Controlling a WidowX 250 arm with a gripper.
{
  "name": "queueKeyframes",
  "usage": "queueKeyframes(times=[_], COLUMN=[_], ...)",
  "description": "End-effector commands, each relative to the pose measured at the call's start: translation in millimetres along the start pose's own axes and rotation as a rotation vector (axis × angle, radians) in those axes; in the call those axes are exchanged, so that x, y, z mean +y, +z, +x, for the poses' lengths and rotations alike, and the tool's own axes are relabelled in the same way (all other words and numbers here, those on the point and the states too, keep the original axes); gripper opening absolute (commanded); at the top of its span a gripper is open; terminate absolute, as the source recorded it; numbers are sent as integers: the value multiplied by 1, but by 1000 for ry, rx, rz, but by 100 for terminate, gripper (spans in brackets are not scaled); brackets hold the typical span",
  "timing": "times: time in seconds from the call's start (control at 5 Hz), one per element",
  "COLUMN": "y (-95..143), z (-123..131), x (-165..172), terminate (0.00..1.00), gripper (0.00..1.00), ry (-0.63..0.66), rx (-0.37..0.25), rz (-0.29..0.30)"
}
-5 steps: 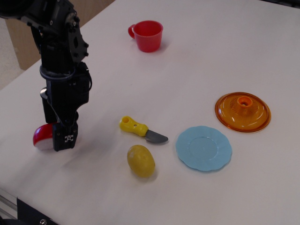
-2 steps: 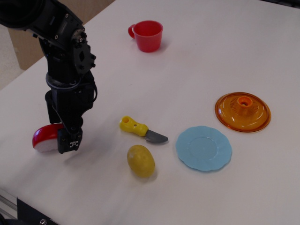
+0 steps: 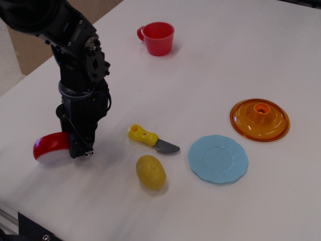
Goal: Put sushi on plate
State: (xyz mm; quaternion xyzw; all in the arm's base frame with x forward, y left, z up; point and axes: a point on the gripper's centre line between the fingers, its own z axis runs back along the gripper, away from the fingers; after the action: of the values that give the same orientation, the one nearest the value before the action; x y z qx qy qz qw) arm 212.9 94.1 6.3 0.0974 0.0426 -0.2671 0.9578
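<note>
The sushi [image 3: 50, 147], with a glossy red top over a white base, lies on the table at the near left. My gripper [image 3: 80, 148] points down at its right end. A dark finger [image 3: 82, 145] stands in front of that end and hides it. The jaws themselves are not visible, so I cannot tell whether they grip the sushi. The light blue plate [image 3: 218, 158] with a wavy rim lies flat at the near right, far from the gripper.
A yellow potato toy [image 3: 150, 172] and a yellow-handled toy knife [image 3: 150, 138] lie between the sushi and the plate. An orange domed lid [image 3: 260, 119] lies behind the plate. A red cup [image 3: 158, 37] stands at the back. The table's near-left edge is close.
The arm and gripper have shifted right and leaned over. More of the sushi now shows to the gripper's left; its left edge has stayed about where it was.
</note>
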Motion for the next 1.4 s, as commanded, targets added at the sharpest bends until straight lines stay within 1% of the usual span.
queueKeyframes(times=[0.0, 0.2, 0.4, 0.6, 0.8, 1.0, 1.2], y=[20, 46, 81, 109, 118, 111, 105], z=[11, 19, 29, 39, 49, 60, 77], x=[20, 23, 24, 13, -18, -56, -79], terminate=[0, 0, 0, 0, 0, 0, 0], gripper=[0, 0, 0, 0, 0, 0, 0], ry=[48, 66, 89, 66, -40, -202, -288], rx=[-25, -56, -95, -149, -169, -195, -210], rz=[55, 81, 103, 109, 69, -13, -37])
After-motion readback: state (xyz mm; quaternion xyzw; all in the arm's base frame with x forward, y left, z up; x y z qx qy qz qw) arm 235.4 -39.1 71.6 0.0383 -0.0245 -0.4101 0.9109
